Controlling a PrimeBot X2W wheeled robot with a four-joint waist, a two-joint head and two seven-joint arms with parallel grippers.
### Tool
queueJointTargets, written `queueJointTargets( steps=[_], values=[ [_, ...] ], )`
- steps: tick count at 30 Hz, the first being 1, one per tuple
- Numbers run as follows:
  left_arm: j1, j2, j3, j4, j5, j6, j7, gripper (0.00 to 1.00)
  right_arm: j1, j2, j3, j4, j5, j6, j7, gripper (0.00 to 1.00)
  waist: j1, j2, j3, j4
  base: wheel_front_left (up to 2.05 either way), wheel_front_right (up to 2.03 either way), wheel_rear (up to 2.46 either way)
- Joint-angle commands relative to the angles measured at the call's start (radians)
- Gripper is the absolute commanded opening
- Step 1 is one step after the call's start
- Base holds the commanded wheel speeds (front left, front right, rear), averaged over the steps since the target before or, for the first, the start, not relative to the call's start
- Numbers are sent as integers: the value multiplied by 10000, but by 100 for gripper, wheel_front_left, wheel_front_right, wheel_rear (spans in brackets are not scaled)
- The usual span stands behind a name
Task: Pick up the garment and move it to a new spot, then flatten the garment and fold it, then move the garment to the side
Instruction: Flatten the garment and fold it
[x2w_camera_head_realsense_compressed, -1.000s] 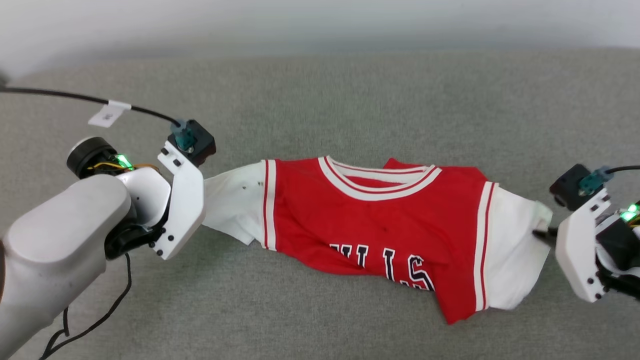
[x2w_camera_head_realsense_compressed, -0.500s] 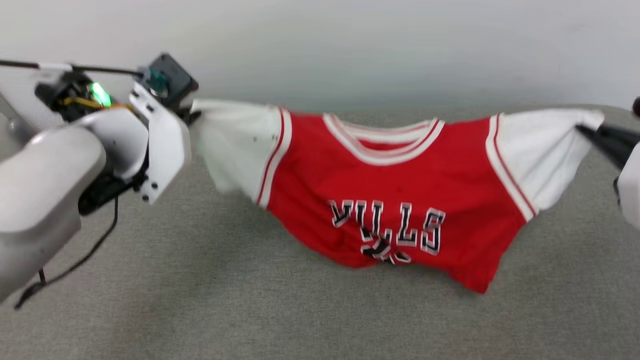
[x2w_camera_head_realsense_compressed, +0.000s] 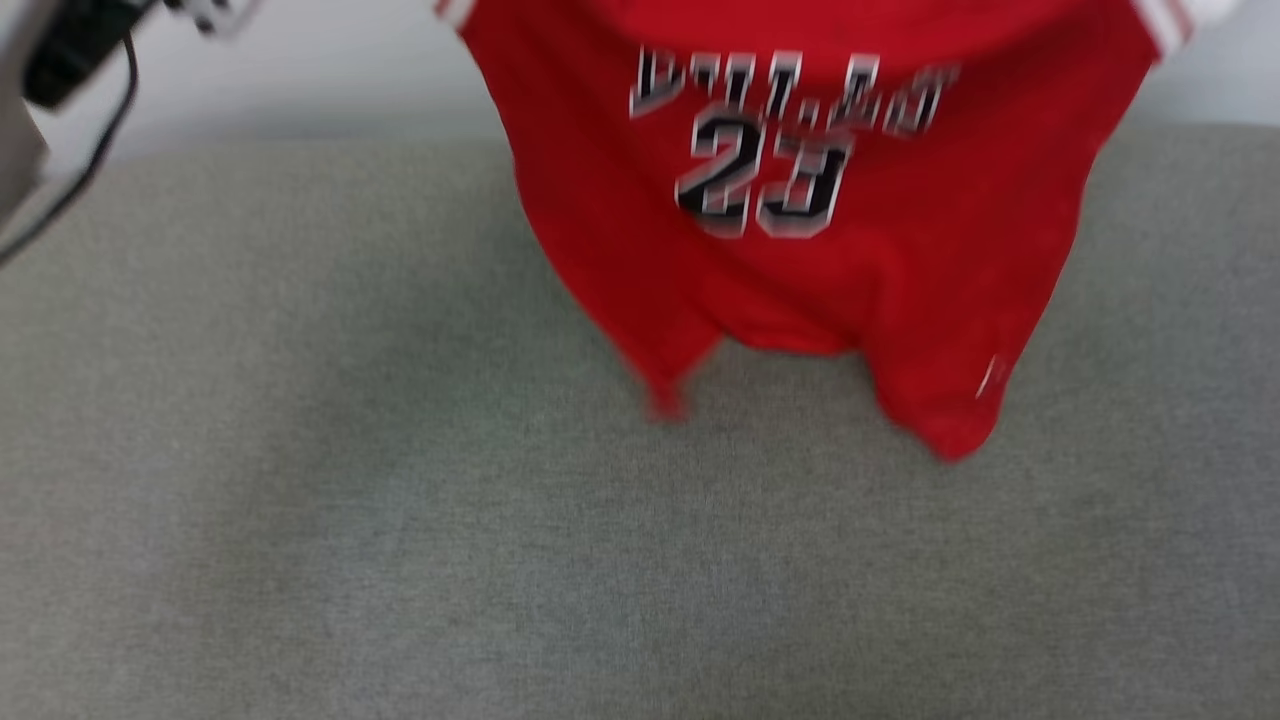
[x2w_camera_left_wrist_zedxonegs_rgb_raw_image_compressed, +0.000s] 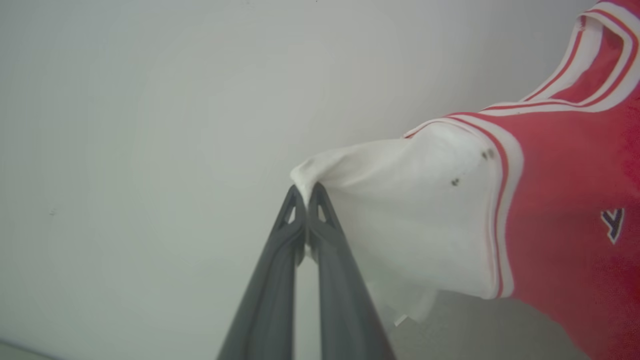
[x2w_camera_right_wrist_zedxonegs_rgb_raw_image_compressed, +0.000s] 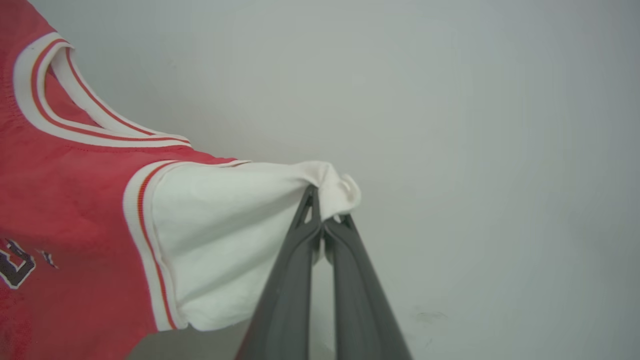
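Garment (x2w_camera_head_realsense_compressed: 800, 290) before wall (x2w_camera_head_realsense_compressed: 300, 75), over cushion (x2w_camera_head_realsense_compressed: 400, 520)

A bare test room, by its plain pale wall (x2w_camera_head_realsense_compressed: 300, 80) and grey fabric-covered surface (x2w_camera_head_realsense_compressed: 400, 520)

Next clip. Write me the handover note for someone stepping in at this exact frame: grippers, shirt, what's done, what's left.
Left gripper: shut on the tip of one white sleeve.
Right gripper: shut on the tip of the other white sleeve.
Garment: lifted and hanging spread between the two grippers, the front with the 23 facing the head camera, its hem dangling over the grey surface.
Done: pickup.
Left: lay it at the new spot, flatten, fold, move it aside.
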Motion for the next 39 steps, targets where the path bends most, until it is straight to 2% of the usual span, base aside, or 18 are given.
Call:
queueJointTargets(
  steps=[1,12,17,21,22,28,39],
  values=[
    [-272,-60,66,127,133,42,-153,0,-477,154,-100,192,-203,-10,-66,0,0,0,698,15,0,0,0],
    [-3400,-538,918,1997,1255,388,-2001,0,-4784,1478,-464,2583,-2181,-10,-1272,0,0,0,2716,96,0,0,0],
    [-4165,-802,1206,2861,1288,460,-2722,0,-6086,1885,-485,3584,-2739,-10,-1922,0,0,0,3181,217,0,0,0],
    [-4371,-971,1379,3500,1099,354,-3090,0,-6625,2190,-390,4318,-2908,-10,-2337,0,0,0,3373,285,0,0,0],
    [-4428,-1017,1398,3636,1131,401,-3199,0,-6667,2299,-348,4489,-2893,-10,-2419,0,0,0,3396,292,0,0,0],
    [-3737,-1390,1180,4309,904,-17,-3604,0,-5905,2773,90,5272,-2519,-10,-2934,0,0,0,3358,385,0,0,0],
    [-1343,-1896,1104,4946,109,-445,-4437,0,-3449,2986,1449,5692,-1253,-10,-3789,0,0,0,2718,279,0,0,0]
  ],
)
